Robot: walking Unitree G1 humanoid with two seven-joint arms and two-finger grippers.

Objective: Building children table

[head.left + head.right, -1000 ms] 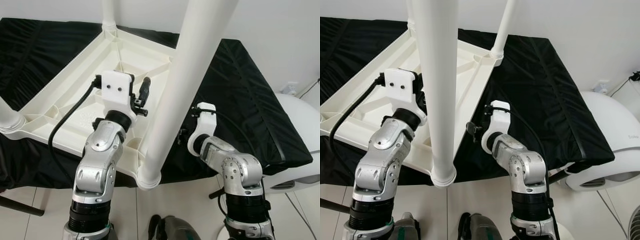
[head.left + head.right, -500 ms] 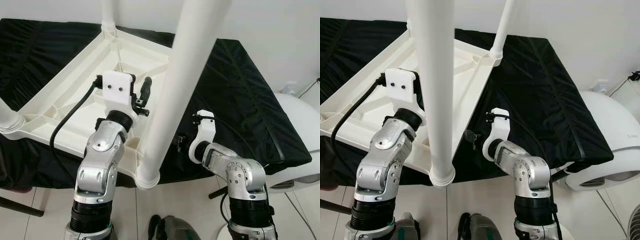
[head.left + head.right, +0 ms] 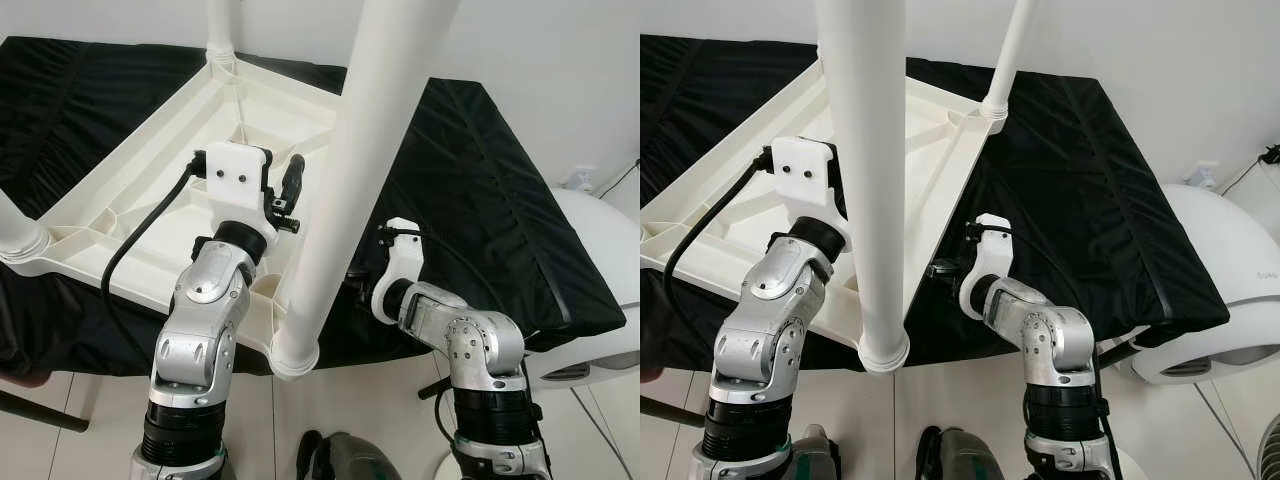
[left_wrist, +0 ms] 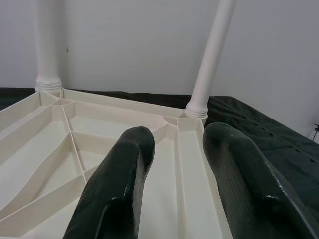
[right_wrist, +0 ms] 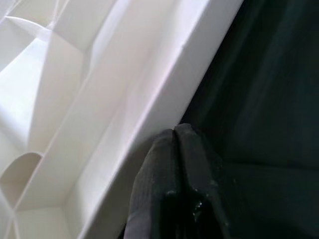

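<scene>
The white plastic children's table (image 3: 150,190) lies upside down in front of me, its ribbed underside facing up, resting on a surface draped in black cloth (image 3: 480,190). I count four round white legs plugged into its corner sockets: the nearest leg (image 3: 340,180) rises from the corner closest to me at about 6 o'clock and leans up across my view, a second leg (image 3: 218,25) stands at the far corner at 12 o'clock, a third leg (image 3: 1008,50) stands at the far right corner near 1 o'clock, and a fourth leg (image 3: 15,232) shows as a stub at the left corner, around 9 o'clock.

My left hand (image 3: 290,190) is raised over the tabletop's underside just left of the nearest leg; in my left wrist view its two black fingers (image 4: 119,189) stand moderately apart with nothing between them, pointing toward the far corners. My right hand (image 3: 943,270) reaches in from 4 o'clock to the table's right edge; its fingers (image 5: 174,184) are pressed together, tips touching the underside of the white rim where it meets the black cloth.

The nearest leg stands between my two arms and hides part of the table's right rail. At 3 o'clock, beyond the cloth, sits a rounded white appliance (image 3: 605,260). The floor (image 3: 60,400) below is pale tile.
</scene>
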